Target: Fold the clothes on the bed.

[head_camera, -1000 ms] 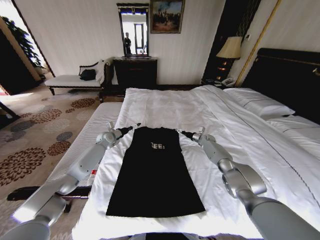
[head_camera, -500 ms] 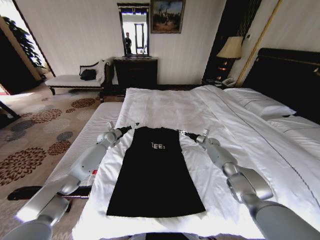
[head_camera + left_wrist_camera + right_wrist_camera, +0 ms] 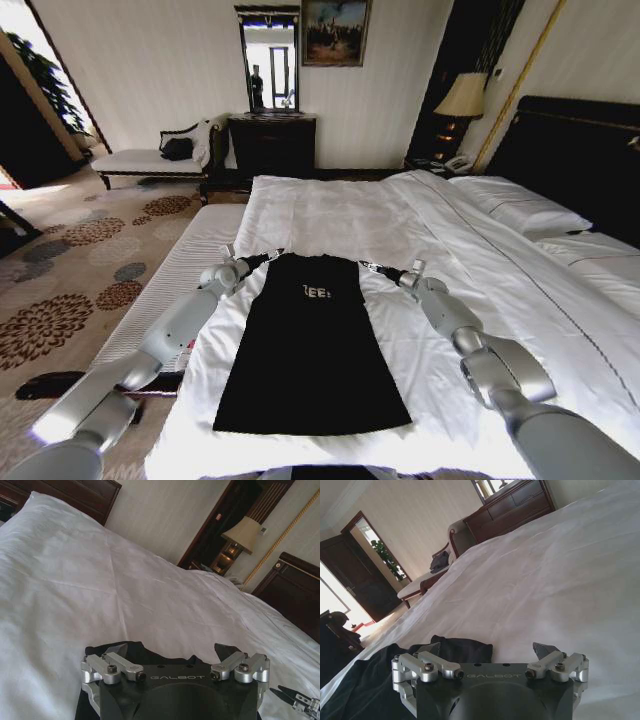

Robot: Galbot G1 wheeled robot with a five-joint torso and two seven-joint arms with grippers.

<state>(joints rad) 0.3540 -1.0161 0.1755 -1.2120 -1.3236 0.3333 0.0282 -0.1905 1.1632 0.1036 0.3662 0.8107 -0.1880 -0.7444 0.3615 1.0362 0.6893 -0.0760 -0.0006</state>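
Our right gripper [image 3: 366, 265] has eased back; both jaws spread at the black T-shirt [image 3: 312, 345]'s shoulders, left gripper [image 3: 274, 254] opposite. Pinch evenly, we'd say.

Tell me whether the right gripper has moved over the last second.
Yes. In the head view the right gripper has slid outward and slightly nearer the robot, its fingertips still at the black T-shirt's top right corner; the shirt itself stayed put.

Black T-shirt [image 3: 310, 345] flat, sleeves folded in, on white bed [image 3: 470, 270].
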